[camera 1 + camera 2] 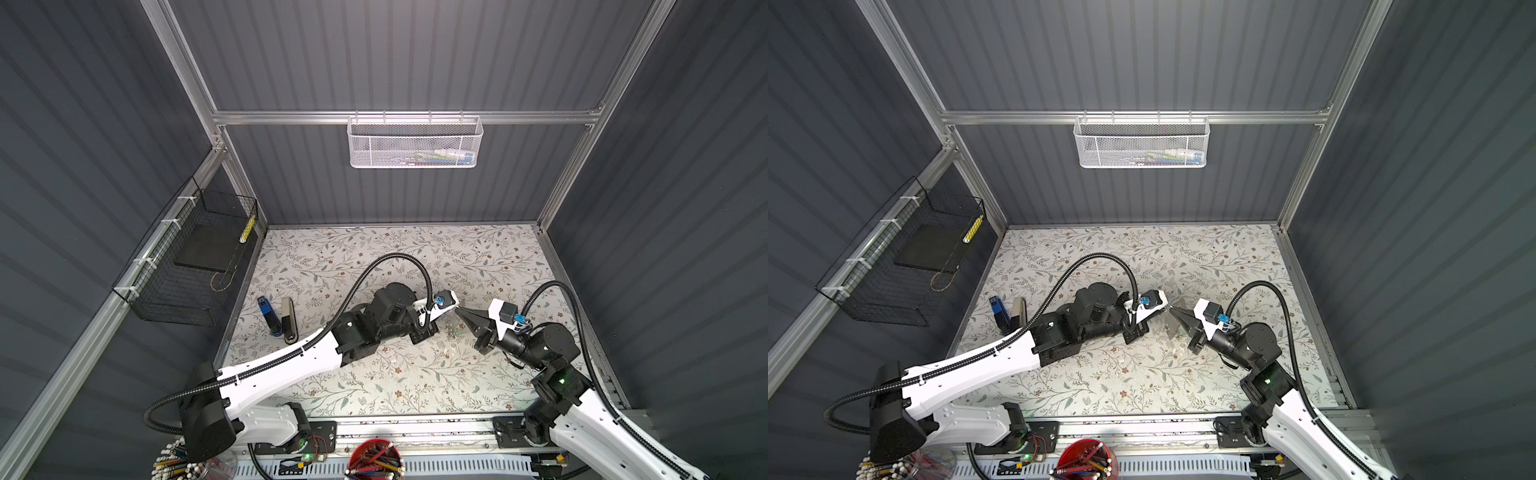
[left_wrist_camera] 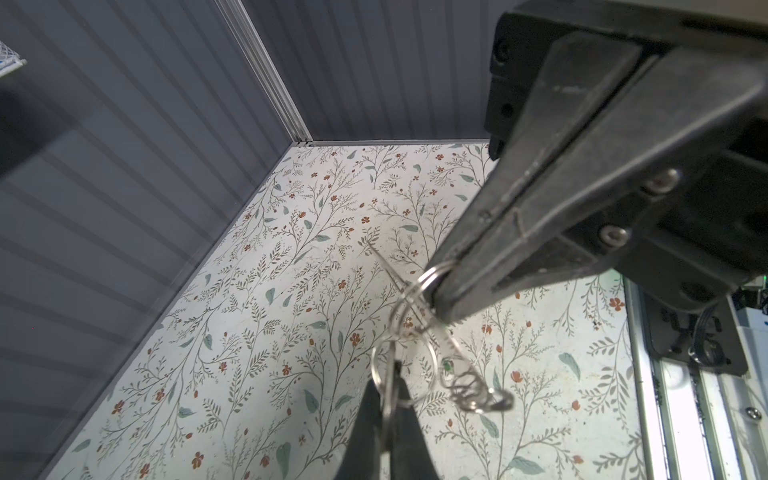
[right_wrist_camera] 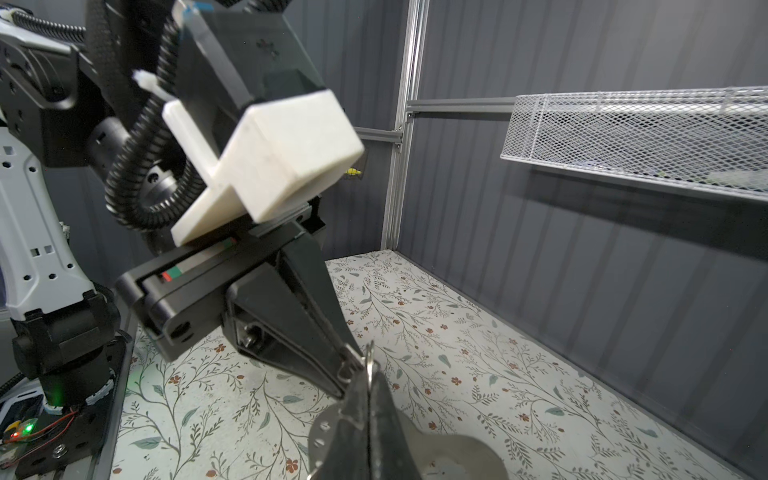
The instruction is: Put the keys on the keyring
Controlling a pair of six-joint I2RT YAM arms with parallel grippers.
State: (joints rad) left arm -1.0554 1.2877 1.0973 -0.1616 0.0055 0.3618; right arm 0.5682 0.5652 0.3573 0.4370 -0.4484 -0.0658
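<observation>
Left tool (image 2: 438, 291) is clenched on a thin wire ring (image 2: 428, 274). Right tool (image 2: 384, 399) clamps the keyring (image 3: 322, 432) midair above the worktop (image 1: 374, 374). It looks light, stiff and slippery, so I'd pinch the flat faces.

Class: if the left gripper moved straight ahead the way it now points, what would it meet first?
Probably the keyring clamped in the right gripper. The left gripper points straight at it, and its tip looks almost in contact.

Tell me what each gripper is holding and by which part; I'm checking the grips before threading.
The left gripper pinches a small wire ring. The right gripper clamps the keyring by its flat band, near the holes.
</observation>
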